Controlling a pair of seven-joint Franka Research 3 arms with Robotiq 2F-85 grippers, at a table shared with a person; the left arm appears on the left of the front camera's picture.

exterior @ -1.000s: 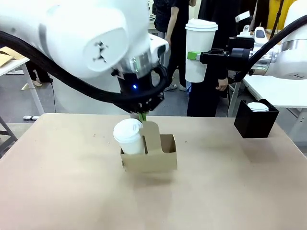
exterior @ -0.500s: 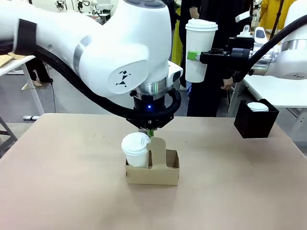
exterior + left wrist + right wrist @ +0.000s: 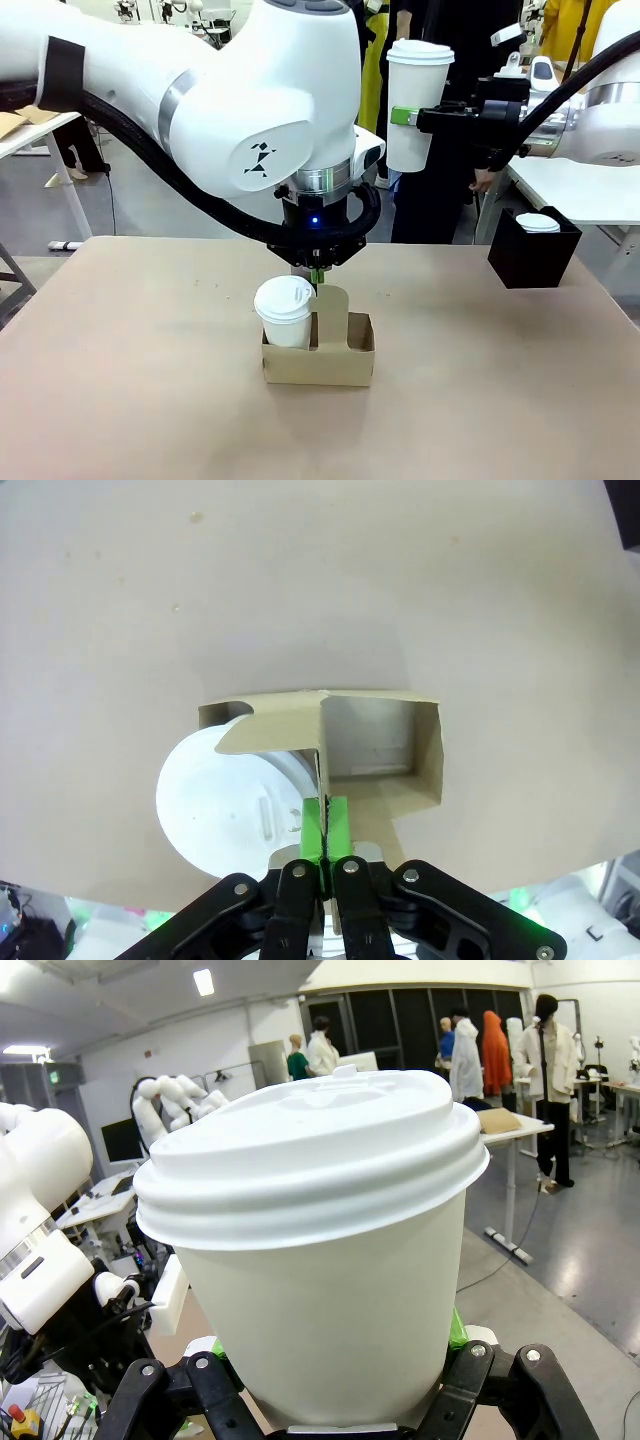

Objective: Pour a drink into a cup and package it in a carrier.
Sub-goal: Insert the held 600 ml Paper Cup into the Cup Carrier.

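While the left arm reaches over mid-surface, left hand (image 3: 316, 276) (image 3: 323, 815): clenched, green pads pinching the top of the upright handle tab of the carrier (image 3: 330, 362) (image 3: 425, 760).
Carrier position: near the middle of the surface (image 3: 140, 390), level, its base seemingly resting on the board.
Carrier contents: small cup (image 3: 284, 305) (image 3: 220, 805), white with a white lid, standing in the slot on the robot's left.
Other slot: open, cardboard floor showing in the left wrist view.
Handle tab: upright between the two slots, just beside the small cup's lid.
Right hand (image 3: 408, 117) (image 3: 330, 1405): grasping the tall cup (image 3: 420, 95) (image 3: 320, 1260), fingers on either side of its lower half.
Tall cup: white paper, domed white lid on, held upright in the air well above the far right of the surface.
Black box (image 3: 530, 258): at the far right edge of the surface, a white lid (image 3: 537, 222) lying on top.
Person (image 3: 425, 205): dark clothing, standing at the far side behind the tall cup.
Liquid in either cup: cannot tell, both lidded.
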